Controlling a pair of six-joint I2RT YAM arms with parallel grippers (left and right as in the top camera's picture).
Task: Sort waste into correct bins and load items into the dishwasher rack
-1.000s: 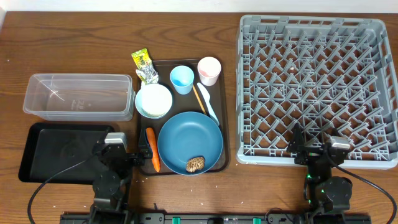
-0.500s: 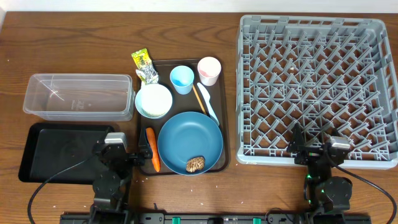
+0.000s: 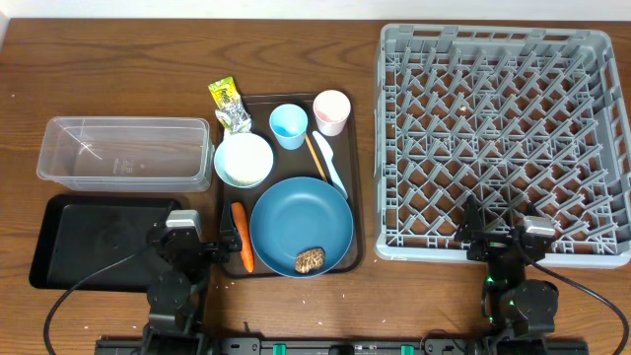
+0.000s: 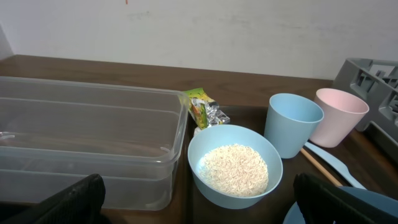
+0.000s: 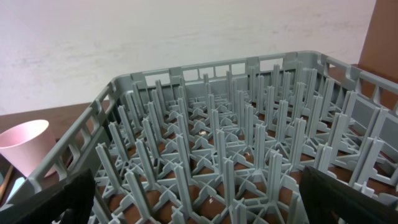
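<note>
Left hand [image 3: 194, 247] and right hand [image 3: 508, 247]: both wide apart, holding nothing. Pinch the orange carrot [image 3: 242, 237] across its middle. Looks light, stiff and a bit slippery.

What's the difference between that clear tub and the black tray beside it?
The tub is see-through; the black tray is opaque. The tub has tall walls; the black tray is shallow. The tub sits farther back, the black tray in front of it. Both are rectangular, similar in footprint, and lie left of the brown tray.
</note>
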